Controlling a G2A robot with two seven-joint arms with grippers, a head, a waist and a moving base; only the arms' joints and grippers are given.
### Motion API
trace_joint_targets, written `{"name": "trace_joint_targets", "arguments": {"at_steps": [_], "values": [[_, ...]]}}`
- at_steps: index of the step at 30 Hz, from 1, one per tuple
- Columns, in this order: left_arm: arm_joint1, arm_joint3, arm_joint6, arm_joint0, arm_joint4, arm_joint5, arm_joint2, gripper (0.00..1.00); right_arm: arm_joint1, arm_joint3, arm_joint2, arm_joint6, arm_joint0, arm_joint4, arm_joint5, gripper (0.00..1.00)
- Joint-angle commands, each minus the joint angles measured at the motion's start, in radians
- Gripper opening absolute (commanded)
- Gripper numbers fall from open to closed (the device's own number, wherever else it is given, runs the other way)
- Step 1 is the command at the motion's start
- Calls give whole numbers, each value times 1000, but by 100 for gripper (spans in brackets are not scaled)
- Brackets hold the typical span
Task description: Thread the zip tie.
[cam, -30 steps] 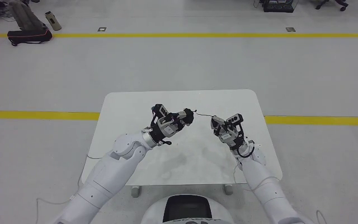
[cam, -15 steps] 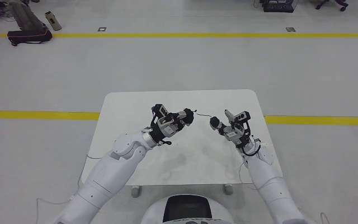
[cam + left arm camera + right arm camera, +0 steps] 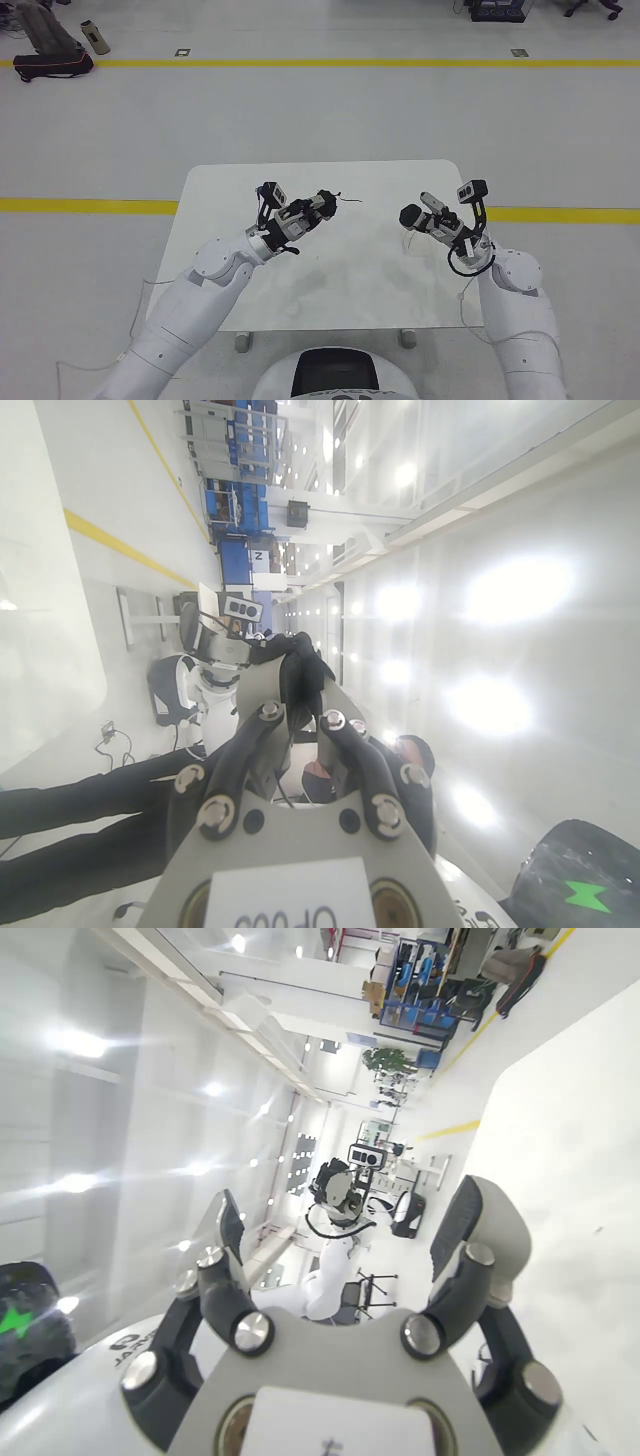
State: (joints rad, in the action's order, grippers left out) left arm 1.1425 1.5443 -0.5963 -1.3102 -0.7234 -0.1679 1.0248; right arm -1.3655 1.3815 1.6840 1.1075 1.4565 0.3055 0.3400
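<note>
Left gripper (image 3: 324, 203) is clamped on the zip tie (image 3: 350, 200), held above the table (image 3: 370, 285) a little left of centre. The tie's free tail sticks out to the right, its long axis running left to right and its tip pointing at the right gripper (image 3: 407, 216). That one hangs on the right with fingers spread and nothing between them, near the tip but apart from it. That gap is widening along the same left-right line as the right gripper backs away.

Thin black zip tie (image 3: 348, 200) in left pincer (image 3: 327, 198)
</note>
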Motion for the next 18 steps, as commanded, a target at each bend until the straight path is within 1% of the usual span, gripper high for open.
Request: {"name": "trace_joint_targets", "arguments": {"at_steps": [1, 7, 9, 10, 13, 15, 17, 18], "values": [[0, 1, 2, -1, 0, 0, 1, 0, -1, 2, 0, -1, 2, -1, 0, 100], [0, 1, 2, -1, 0, 0, 1, 0, -1, 2, 0, -1, 2, -1, 0, 100], [0, -3, 32, -2, 36, -7, -2, 0, 4, 44, 3, -41, 4, -95, 0, 100], [0, -8, 54, -1, 72, -16, -3, 0, 6, 69, 2, -66, 12, -138, 0, 100], [1, -25, 99, 4, 157, -42, -12, 0, 11, 110, 9, -110, 27, -215, 0, 100], [3, -47, 128, 12, 231, -50, -24, 0, 15, 125, 12, -136, 36, -257, 0, 100], [5, -69, 152, 17, 278, -54, -37, 0, 21, 139, 14, -172, 42, -324, 0, 100], [7, -75, 167, 17, 282, -57, -40, 0, 23, 145, 11, -186, 45, -344, 0, 100]]}}
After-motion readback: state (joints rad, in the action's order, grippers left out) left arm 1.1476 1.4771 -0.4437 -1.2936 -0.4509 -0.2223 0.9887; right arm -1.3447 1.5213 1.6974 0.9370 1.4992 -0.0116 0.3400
